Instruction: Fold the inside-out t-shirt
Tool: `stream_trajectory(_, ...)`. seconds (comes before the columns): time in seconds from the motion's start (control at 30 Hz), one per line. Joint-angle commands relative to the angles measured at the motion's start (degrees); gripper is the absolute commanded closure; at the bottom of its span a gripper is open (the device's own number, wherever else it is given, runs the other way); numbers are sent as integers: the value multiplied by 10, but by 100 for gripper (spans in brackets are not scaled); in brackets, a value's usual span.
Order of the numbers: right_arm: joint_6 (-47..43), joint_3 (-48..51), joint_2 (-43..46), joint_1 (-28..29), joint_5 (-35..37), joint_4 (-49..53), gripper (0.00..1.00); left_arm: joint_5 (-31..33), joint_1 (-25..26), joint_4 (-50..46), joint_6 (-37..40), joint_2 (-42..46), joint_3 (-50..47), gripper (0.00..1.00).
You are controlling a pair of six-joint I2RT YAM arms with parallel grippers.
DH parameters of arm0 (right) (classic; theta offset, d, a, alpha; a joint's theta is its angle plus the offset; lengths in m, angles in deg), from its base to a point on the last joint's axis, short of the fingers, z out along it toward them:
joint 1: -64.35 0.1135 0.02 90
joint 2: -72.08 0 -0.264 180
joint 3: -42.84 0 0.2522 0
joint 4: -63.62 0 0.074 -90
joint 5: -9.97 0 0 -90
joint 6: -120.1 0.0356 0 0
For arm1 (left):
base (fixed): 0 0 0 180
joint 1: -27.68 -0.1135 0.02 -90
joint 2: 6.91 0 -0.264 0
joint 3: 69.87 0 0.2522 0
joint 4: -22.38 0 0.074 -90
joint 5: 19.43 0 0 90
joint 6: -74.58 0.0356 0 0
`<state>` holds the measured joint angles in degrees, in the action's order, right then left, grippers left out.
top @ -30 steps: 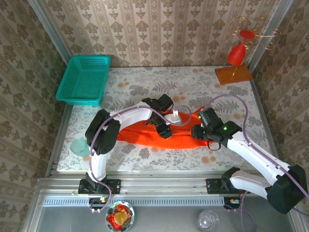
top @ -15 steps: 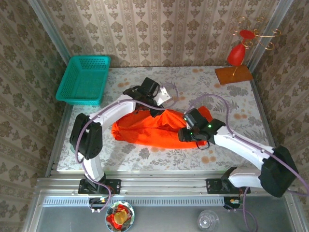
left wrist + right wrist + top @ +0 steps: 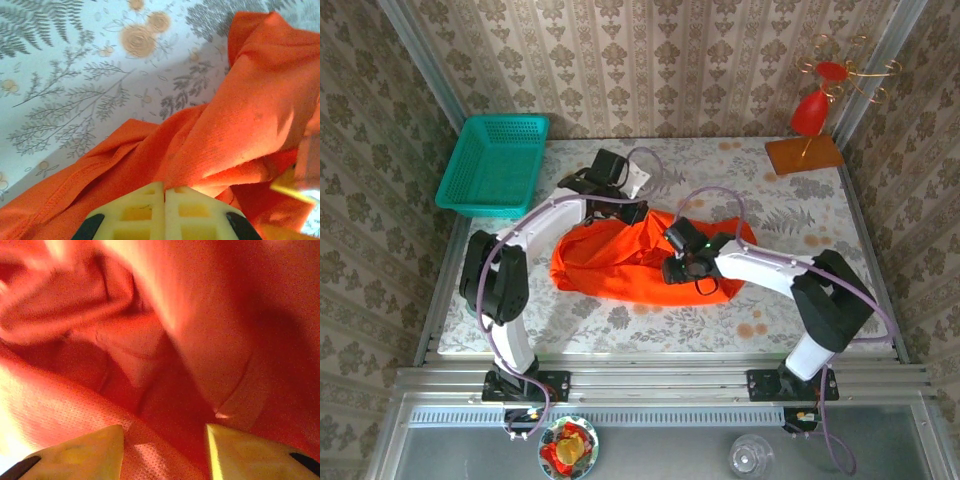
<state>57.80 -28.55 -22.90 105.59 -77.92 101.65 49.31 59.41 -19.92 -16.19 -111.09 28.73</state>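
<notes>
L gripper (image 3: 164,192) clamped shut on far edge of t-shirt (image 3: 605,265). R gripper (image 3: 163,429): fingers apart, orange cloth betw them, can't tell if gripping. Shirt bunched up mid table (image 3: 790,215), floral-print top. Teal basket (image 3: 492,165) at far-left corner, red ornament (image 3: 810,112) on wood base (image 3: 805,153) far-right. Patterned wallpaper (image 3: 670,60) all round.
</notes>
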Motion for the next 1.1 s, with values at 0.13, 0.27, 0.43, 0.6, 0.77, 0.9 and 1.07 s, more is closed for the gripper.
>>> stream_trajectory(0.13, 33, 52, 31, 59, -9, 60, 60, 2, -28, 17, -76, -21, 45, 100)
stream_trajectory(0.27, 41, 90, 74, 70, -30, 104, 70, 23, -36, -7, -88, -38, 67, 100)
stream_trajectory(0.43, 48, 68, 114, 69, -14, 159, 79, 7, -34, -14, -93, -51, 78, 98)
stream_trajectory(0.6, 78, -5, 116, 59, 9, 120, 65, 0, -30, -8, -98, -44, 63, 85)
stream_trajectory(0.77, 96, -75, 56, 46, -9, 38, 61, 9, -38, 2, -104, 1, 25, 63)
stream_trajectory(0.9, 95, -125, -13, 25, -16, 13, 62, 10, -52, 12, -113, 55, -20, 57)
stream_trajectory(1.07, 78, -195, -104, 6, -20, 19, 60, 19, -103, 18, -118, 133, -95, 54)
